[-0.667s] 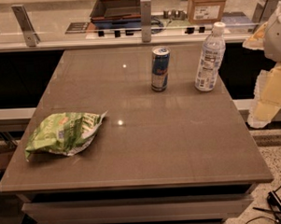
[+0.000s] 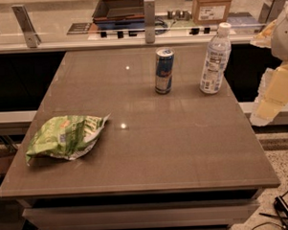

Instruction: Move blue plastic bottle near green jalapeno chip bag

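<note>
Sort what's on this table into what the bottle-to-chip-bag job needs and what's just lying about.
Job: blue plastic bottle, far right; green jalapeno chip bag, near left; claw, off the right edge of the table.
Lying about: drink can beside the bottle; cardboard box behind.

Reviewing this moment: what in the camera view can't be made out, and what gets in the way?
- Camera view: the gripper, right of the table, is cut off by the right edge, so its pose is unclear.
- Camera view: the blue plastic bottle has label text too small to read.
- Camera view: the green jalapeno chip bag is crumpled, and its folds hide most of the print.
- Camera view: the cardboard box behind the table is cut off by the top edge.
</note>
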Robot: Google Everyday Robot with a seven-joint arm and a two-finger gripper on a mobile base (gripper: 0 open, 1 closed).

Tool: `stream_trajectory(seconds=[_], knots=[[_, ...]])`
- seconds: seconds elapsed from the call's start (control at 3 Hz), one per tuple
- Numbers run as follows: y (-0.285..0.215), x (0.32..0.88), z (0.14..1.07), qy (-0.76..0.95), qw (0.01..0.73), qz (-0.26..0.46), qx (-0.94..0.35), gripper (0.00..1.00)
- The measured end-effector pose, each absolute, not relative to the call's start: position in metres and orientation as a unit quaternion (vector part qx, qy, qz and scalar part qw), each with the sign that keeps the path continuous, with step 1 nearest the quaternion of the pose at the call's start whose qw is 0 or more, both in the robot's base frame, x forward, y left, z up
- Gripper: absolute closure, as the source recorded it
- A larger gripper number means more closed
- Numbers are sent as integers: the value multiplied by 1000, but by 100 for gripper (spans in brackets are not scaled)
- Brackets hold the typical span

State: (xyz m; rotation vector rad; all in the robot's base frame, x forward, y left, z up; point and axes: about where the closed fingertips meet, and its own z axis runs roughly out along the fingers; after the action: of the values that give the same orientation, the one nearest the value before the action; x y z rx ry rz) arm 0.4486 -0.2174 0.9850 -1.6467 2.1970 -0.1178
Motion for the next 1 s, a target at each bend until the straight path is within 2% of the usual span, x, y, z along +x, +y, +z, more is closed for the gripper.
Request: stream_trajectory(seconds=[1.0], knots=[[-239, 519, 980, 807, 325, -12, -493, 0]])
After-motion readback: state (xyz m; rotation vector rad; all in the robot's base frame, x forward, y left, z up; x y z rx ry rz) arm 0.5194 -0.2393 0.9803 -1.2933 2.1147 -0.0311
